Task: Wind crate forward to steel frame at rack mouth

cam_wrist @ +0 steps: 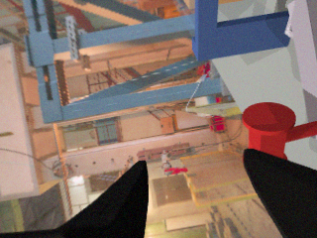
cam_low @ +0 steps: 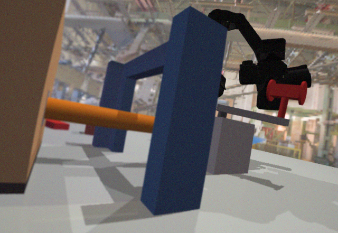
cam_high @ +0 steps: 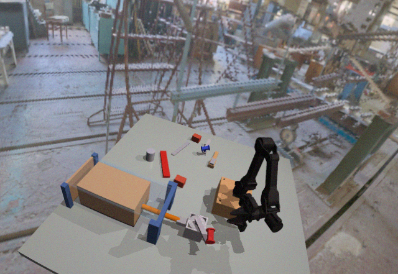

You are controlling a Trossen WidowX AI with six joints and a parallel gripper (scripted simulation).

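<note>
The tan crate (cam_high: 112, 184) (cam_low: 24, 88) sits flat inside the clear-panelled cubby. A gap shows between its front and the blue steel frame (cam_high: 152, 230) (cam_low: 185, 115) (cam_wrist: 248, 40). An orange rod (cam_high: 160, 212) (cam_low: 101, 115) runs from the crate under the frame's crossbar toward the grey winch (cam_high: 193, 232) (cam_low: 232, 146). The handle's grey arm (cam_high: 201, 224) (cam_low: 253, 114) lies across the winch top, with its red grip (cam_high: 210, 235) (cam_low: 286, 90) (cam_wrist: 268, 119) upright at the outer end. My gripper (cam_high: 232, 217) (cam_wrist: 194, 163) is open and empty, beside the red grip, which is outside the fingers near the right fingertip in the wrist view.
A wooden block (cam_high: 224, 197) with holes stands behind the gripper, close to the arm. Farther back lie a red bar (cam_high: 164, 164), red blocks (cam_high: 180, 181) (cam_high: 196, 137), a grey cylinder (cam_high: 150, 155), a grey strip (cam_high: 180, 149), a blue-gripped tool (cam_high: 204, 148) and an orange-and-grey tool (cam_high: 212, 160).
</note>
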